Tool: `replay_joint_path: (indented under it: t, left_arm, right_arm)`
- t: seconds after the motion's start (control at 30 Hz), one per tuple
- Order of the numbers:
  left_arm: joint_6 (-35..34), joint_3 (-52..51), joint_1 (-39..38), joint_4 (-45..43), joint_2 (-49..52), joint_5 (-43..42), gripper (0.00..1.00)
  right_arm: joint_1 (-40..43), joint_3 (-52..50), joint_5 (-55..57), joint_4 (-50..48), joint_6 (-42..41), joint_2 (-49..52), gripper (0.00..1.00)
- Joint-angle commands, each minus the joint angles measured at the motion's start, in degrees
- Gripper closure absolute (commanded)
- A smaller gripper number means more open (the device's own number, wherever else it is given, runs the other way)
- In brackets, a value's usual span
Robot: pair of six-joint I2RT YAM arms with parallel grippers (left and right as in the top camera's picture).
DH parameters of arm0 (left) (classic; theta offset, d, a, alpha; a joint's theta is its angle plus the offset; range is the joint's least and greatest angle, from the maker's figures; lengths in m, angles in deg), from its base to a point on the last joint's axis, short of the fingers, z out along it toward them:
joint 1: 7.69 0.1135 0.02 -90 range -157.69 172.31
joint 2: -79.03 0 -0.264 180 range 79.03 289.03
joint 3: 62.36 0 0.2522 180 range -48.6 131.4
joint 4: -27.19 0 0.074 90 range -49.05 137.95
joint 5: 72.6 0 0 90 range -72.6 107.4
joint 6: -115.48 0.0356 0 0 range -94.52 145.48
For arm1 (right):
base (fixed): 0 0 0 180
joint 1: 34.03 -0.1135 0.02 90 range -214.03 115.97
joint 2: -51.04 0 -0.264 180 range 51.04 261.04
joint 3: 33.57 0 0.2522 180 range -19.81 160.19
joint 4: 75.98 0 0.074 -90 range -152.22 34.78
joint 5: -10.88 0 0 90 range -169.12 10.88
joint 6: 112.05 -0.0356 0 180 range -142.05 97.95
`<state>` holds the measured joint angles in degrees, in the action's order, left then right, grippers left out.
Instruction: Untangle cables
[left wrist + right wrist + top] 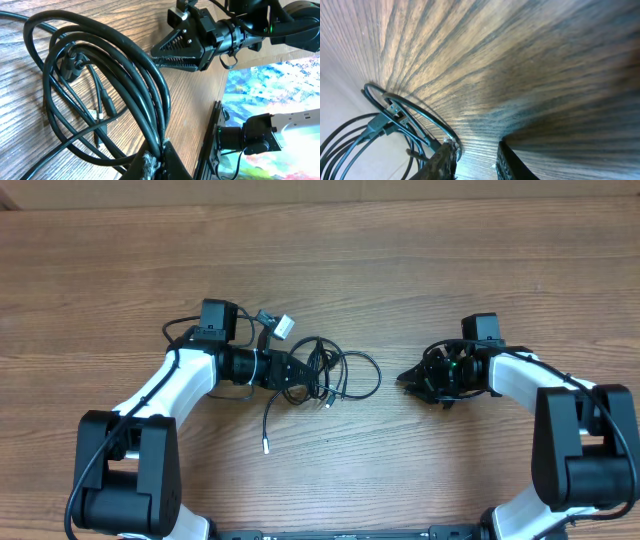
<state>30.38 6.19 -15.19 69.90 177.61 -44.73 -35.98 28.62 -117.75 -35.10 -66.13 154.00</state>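
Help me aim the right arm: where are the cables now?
Overhead, the cables lie around the centre, pinched at their left side by the left gripper; the right gripper sits apart to their right.

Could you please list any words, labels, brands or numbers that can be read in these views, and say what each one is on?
None can be read.
The white plug on the cables shows no legible marking.
The colourful panel in the left wrist view shows only blurred patterns.
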Motion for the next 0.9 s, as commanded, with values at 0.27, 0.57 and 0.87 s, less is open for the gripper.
replay_joint_path:
  t: [0.27,0.57,0.87]
  left_arm:
    - [1.3,0.8,-0.1,-0.1,0.5,-0.2,0.96]
    - [1.3,0.8,-0.1,-0.1,0.5,-0.2,0.96]
    - [1.3,0.8,-0.1,0.0,0.5,-0.2,0.96]
  right_arm:
    - [-5.2,0.6,-13.2,-0.8,-2.8,1.2,0.69]
    - [-12.9,0.6,-11.0,-1.6,-15.0,1.2,0.58]
    - [-18.8,0.6,0.0,-9.0,-28.7,1.2,0.37]
